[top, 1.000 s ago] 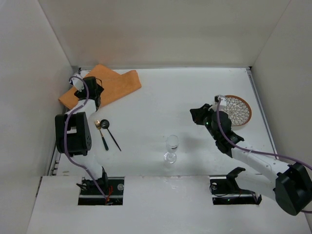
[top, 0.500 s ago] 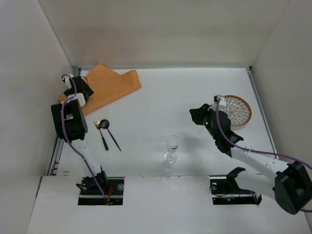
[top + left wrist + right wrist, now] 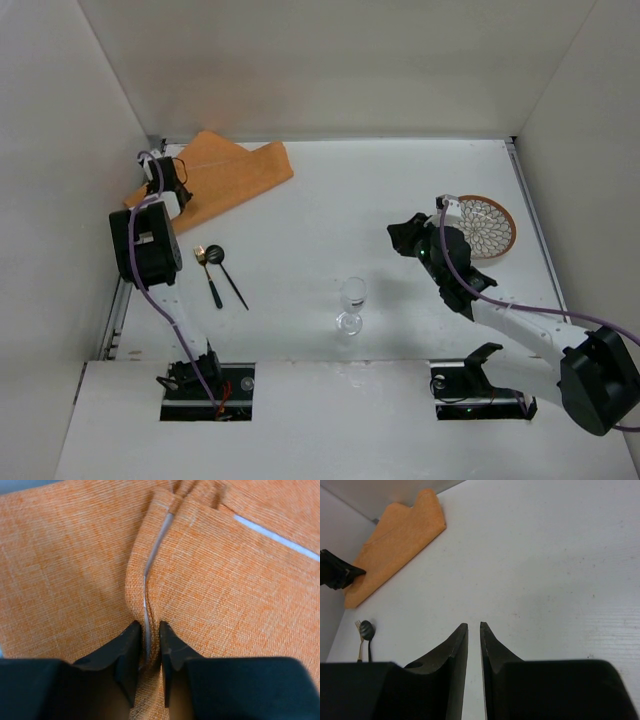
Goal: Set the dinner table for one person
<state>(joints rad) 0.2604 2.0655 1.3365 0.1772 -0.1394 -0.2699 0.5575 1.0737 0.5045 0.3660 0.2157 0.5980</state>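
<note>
The dinner table (image 3: 400, 185) is a plain white top. An orange cloth (image 3: 225, 178) lies crumpled at its far left corner. My left gripper (image 3: 163, 185) is down on the cloth's left end. In the left wrist view the left gripper (image 3: 148, 626) is shut on a raised fold of the orange cloth (image 3: 225, 580). My right gripper (image 3: 405, 238) hovers over the right half of the table. Seen from the right wrist, the right gripper (image 3: 473, 626) has its jaws almost together, a thin slit between them and nothing held.
A wine glass (image 3: 352, 300) stands near the front middle. A fork (image 3: 203, 260) and a dark spoon (image 3: 224, 268) lie at the front left. A round brown-rimmed patterned plate (image 3: 487, 226) sits at the right, behind the right arm. White walls enclose the table.
The left gripper moved to the cloth's left end, then closed on a fold of it. The cloth's right corner shifted slightly. The right arm barely moved.
</note>
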